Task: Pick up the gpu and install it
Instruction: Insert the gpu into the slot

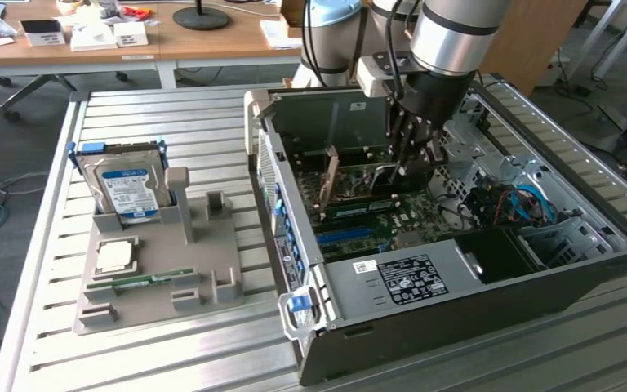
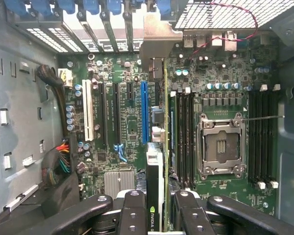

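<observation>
pincer [image 2: 159, 205] is closed on the gpu [image 2: 154, 166], a thin flat green circuit card with a silvery metal bracket at one end. a black finger [image 2: 132, 210] clamps each face. the card is held on edge, likely so its long connector side points down at the board.

where: the gpu [image 1: 371, 177] is inside the open grey sheet-metal pc case [image 1: 455, 314], toward the case's 12 o'clock end in the exterior view, under the pincer [image 1: 406, 163]. the case lies on its side on the ribbed aluminium tabletop [image 1: 183, 122], open face up, which gives the arm a straight drop.

alignment: the card edge runs parallel to the long blue plastic expansion slot [image 2: 144, 112] and just beside it. the black memory slots are on its other side. the bracket end points at the perforated rear slot openings of the case, which is the right way round for install. can't tell if the connector is touching or seated in its slot, since the card hides that line.

the green motherboard [image 2: 112, 98] is a matte pcb dense with small round capacitors. the square metal cpu socket [image 2: 220, 147] is empty.

at 9 o'clock from the case, on the exterior view's left, is a grey moulded plastic fixture [image 1: 166, 273]. a silver blue-labelled hard drive [image 1: 128, 192] stands upright at its 12 o'clock end.
</observation>
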